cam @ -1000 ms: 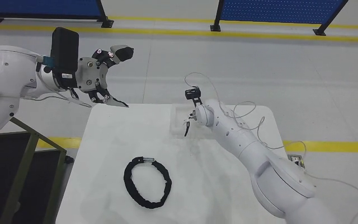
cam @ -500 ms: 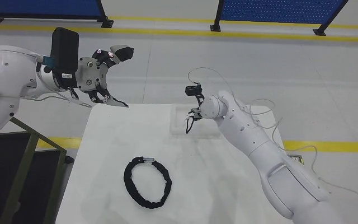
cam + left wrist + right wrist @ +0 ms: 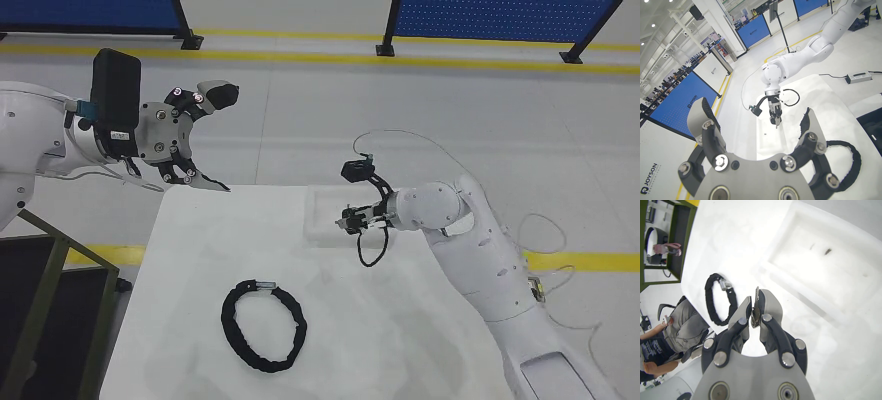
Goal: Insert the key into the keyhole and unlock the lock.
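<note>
Top view: the left gripper point(image 3: 220, 140) hangs wide open off the far corner of the table point(image 3: 400, 330), holding nothing. The lock point(image 3: 230, 328), a closed black loop, lies flat on the table, well apart from both grippers, with nothing restraining it. The right gripper point(image 3: 347, 221) is clamped on the key point(image 3: 756, 298): head pinched, blade projecting past the fingertips. The tray point(image 3: 315, 235) lies just below it.

Risk: an off-axis blade will probably push the loose lock away instead of entering the keyhole. The thin pinch may also let the key slip when it is turned.
</note>
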Robot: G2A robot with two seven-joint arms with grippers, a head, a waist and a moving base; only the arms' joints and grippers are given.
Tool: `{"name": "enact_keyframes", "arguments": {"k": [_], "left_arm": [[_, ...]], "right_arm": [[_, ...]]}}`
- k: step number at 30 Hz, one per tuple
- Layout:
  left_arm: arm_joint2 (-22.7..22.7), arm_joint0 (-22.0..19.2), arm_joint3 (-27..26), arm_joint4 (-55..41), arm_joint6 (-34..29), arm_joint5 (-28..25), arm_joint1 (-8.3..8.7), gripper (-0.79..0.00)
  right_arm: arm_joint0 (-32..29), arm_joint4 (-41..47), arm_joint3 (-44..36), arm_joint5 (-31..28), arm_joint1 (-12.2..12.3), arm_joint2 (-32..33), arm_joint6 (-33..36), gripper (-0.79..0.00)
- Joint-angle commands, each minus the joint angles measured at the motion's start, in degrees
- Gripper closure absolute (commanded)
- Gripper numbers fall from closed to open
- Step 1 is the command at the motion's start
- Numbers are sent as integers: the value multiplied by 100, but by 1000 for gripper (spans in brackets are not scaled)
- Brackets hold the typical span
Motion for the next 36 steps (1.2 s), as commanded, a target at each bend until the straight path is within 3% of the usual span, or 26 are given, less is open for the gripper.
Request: {"name": "enact_keyframes", "arguments": {"k": [1,5,13,36], "left_arm": [[0,0,0,0,0,0,0,-785],[0,0,0,0,0,0,0,-785],[0,0,0,0,0,0,0,-785],[-18,98,-47,-25,-138,106,7,-785]], "right_arm": [[-254,217,-372,-125,68,284,147,0],[-677,730,-889,-347,174,733,320,0],[-1090,1385,-1158,-586,327,1334,481,0],[-1090,1385,-1158,-586,327,1334,481,0]]}}
